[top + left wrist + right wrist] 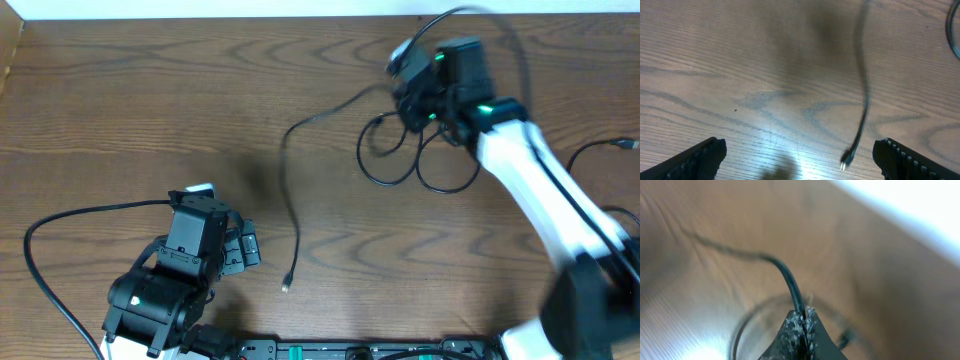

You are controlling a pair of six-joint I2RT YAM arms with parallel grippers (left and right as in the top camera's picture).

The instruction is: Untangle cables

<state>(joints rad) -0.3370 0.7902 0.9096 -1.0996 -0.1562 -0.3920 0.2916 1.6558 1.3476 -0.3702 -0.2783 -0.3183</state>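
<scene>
Right wrist view: the right gripper is pinched tight on a thin black cable, its loops upper right overhead; a loose strand trails to centre, the left gripper spread wide at lower left

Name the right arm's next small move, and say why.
Probably open the right gripper, letting the pinched cable fall beside the loops. Its jaws are shut on that strand, the loops lie overlapped close by, and the long tail lies loose on the wood.
</scene>
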